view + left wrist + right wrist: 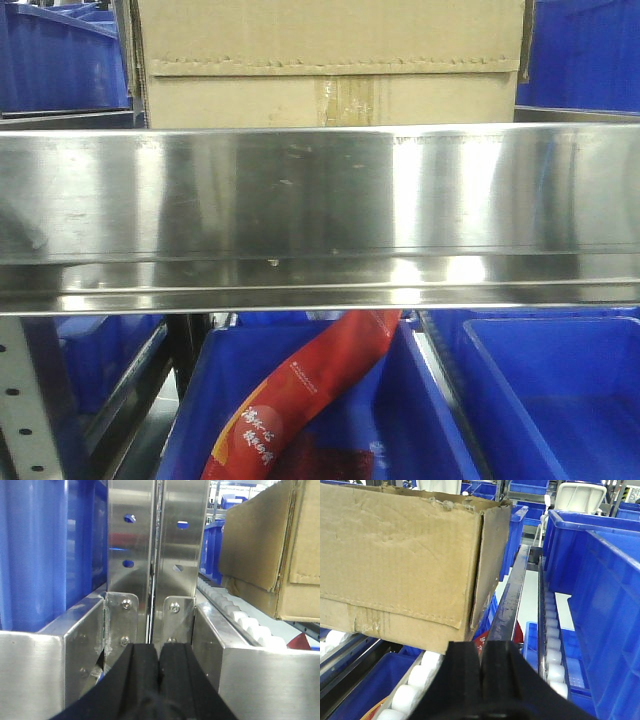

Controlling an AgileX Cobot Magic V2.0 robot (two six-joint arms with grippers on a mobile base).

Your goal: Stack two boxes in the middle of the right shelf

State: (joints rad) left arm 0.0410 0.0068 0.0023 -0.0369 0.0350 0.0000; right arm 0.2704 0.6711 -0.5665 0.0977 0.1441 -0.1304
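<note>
Both pincers are clenched on nothing: the left gripper (159, 667) has its black pads pressed together at 6 o'clock of its view, facing the perforated steel uprights (157, 545), and the right gripper (482, 672) is likewise closed and empty at 6 o'clock, just below the near corner of the cardboard box (405, 560).

That box sits on the white rollers (422, 677) of the shelf (320, 215). In the front view it shows at 12 o'clock behind the wide steel rail, with glossy tape (348, 98) on its centre seam. Only one box is visible, so the stack looks unfinished.

The main risk, as I judge it, is that rollers let the box slide if nudged. A closed pincer rising at the corner could snag the jagged flap. The blue bins (600, 580) at 3 o'clock crowd the right arm.
</note>
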